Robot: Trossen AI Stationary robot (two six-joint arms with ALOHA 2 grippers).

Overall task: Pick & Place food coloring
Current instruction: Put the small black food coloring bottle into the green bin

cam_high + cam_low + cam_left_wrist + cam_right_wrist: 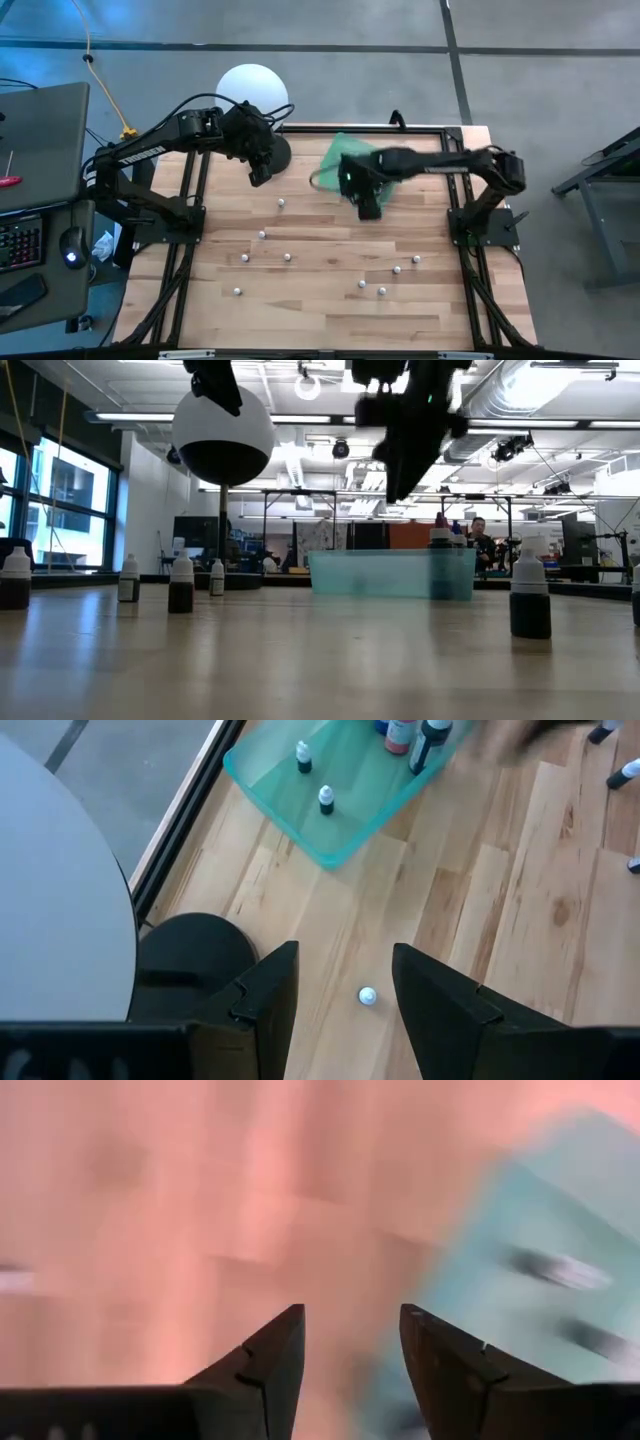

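High view: food coloring bottles (287, 257) show no readable labels.

The right gripper (352, 1342), fingers (270, 1365) spread apart and empty, hangs over the wooden table (180, 1210) beside a teal tray (480, 1280) holding blurred dark bottles (560, 1268).

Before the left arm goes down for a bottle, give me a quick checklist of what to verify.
1. Left gripper open and empty: ok.
2. A bottle lined up between its fingers, standing upright on the table: ok.
3. Lamp base close beside the left finger: not ok, tight clearance.
4. Right gripper open, empty: ok.
5. Right gripper clear of the teal bin: cannot tell, it hangs at the bin's edge.
6. Bin has free room: ok.
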